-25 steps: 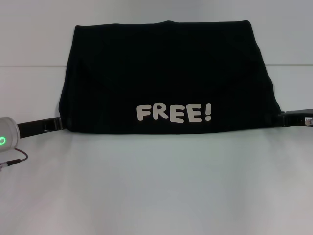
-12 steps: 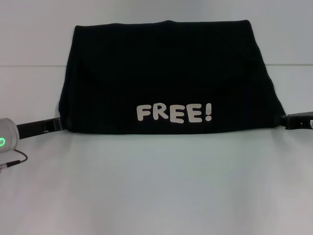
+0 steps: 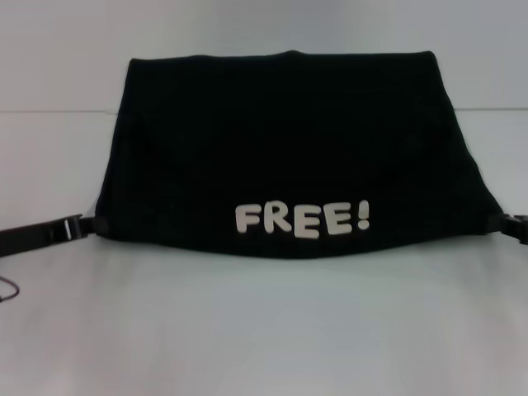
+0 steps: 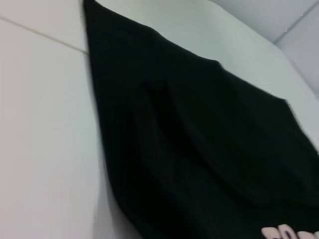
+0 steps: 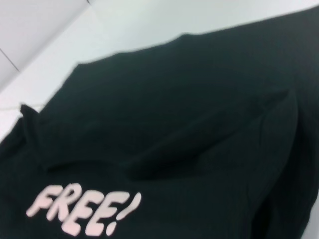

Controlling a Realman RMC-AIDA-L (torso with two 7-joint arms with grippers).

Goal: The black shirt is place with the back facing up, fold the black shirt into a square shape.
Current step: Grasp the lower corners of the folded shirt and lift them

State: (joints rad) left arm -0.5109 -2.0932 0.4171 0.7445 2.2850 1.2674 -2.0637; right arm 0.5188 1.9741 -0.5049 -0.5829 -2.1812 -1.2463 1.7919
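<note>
The black shirt [image 3: 280, 140] lies folded on the white table [image 3: 264, 330], with a white "FREE!" print [image 3: 302, 219] near its front edge. My left gripper [image 3: 85, 224] is shut on the shirt's near left corner. My right gripper [image 3: 513, 224] is shut on the near right corner, mostly past the picture's edge. The front edge sags in a bow between the two corners. The left wrist view shows the shirt's [image 4: 199, 139] folded left side. The right wrist view shows the shirt [image 5: 174, 124] with the print.
A seam line [image 3: 58, 110] crosses the table beneath the shirt. A thin dark cable [image 3: 8, 289] lies at the table's left edge. Bare white tabletop stretches in front of the shirt.
Both grippers moved outward and toward me with the near corners. The shirt's front edge spread wider and shifted nearer. The left wrist body with its green light left the view.
</note>
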